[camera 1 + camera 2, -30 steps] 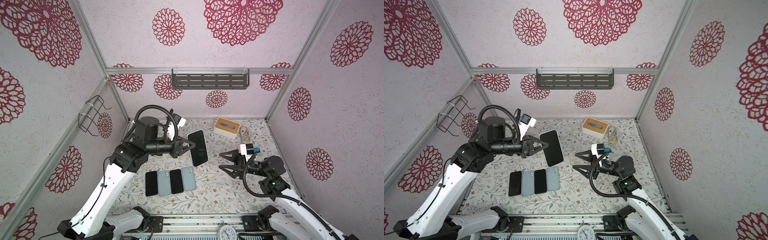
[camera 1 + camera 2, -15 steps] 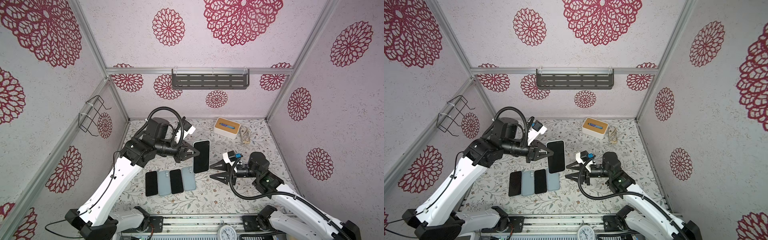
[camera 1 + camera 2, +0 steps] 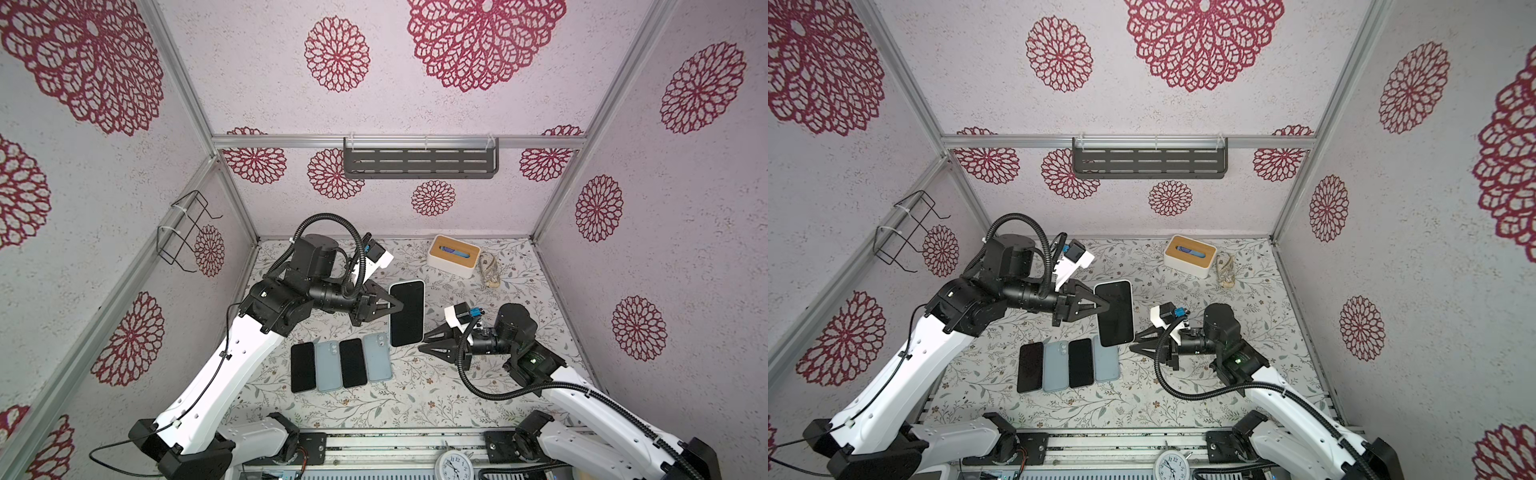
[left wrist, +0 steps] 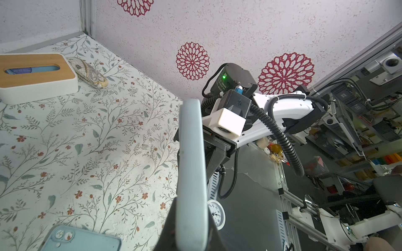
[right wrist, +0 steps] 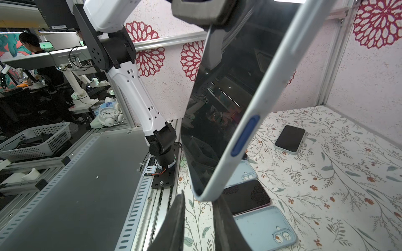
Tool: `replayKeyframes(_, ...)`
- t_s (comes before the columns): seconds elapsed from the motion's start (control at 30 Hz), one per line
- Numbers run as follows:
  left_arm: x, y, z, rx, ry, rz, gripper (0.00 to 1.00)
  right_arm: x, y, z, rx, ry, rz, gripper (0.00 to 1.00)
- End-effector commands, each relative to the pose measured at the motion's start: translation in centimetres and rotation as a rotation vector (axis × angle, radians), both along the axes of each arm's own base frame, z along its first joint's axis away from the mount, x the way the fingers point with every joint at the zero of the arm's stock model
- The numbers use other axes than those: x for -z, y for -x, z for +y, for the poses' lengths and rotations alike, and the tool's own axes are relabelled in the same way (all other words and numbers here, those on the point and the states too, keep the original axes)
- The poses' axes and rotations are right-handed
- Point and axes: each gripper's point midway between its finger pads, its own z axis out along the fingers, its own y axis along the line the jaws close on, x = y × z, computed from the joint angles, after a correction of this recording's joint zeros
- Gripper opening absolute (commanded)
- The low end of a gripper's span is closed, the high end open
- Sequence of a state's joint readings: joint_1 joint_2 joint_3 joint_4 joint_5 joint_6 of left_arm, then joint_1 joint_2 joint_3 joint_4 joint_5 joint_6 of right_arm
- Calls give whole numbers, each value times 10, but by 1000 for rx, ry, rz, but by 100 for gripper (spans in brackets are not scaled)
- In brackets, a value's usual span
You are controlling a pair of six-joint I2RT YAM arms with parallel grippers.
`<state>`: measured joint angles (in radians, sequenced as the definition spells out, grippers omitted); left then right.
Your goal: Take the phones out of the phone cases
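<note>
1. The left gripper [image 3: 397, 308] is clamped tight on the 9 o'clock long edge of the phone [image 3: 407, 318], which sits inside its pale blue phone case [image 4: 191, 173].
2. The cased phone hangs in the air, screen up, above the table [image 3: 415, 395]. Its long axis runs 12 to 6 o'clock in both top views. Its 6 o'clock end is over the row of spare phones and cases [image 3: 340, 365].
3. The right gripper [image 3: 423, 341] points toward 9 o'clock, and the phone's lower right corner is at the mouth of its jaws. The jaws are narrowed to a slim gap, and I cannot tell whether they pinch the corner.
4. The right arm looks nearer the free corner, so peeling the case there probably falls to it while the left arm steadies the phone.
</note>
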<state>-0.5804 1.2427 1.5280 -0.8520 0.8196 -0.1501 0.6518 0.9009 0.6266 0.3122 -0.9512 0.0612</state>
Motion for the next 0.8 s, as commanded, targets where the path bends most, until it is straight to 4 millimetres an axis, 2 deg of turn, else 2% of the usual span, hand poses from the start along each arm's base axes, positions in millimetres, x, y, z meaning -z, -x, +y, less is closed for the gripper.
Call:
replayKeyframes(0.0, -15, 7, -4, 39, 55, -59, 0, -25, 9, 0, -46, -66, -60, 24)
replayKeyframes(0.17, -13, 6, -4, 39, 55, -58, 0, -29, 12, 0, -61, -84, -63, 20)
replayKeyframes(0.43, -12, 4, -6, 41, 63, -54, 0, -28, 13, 1, -77, -96, -60, 2)
replayKeyframes(0.77, -4, 1, -11, 48, 72, -37, 0, -35, 15, 2, -97, -126, -97, 0)
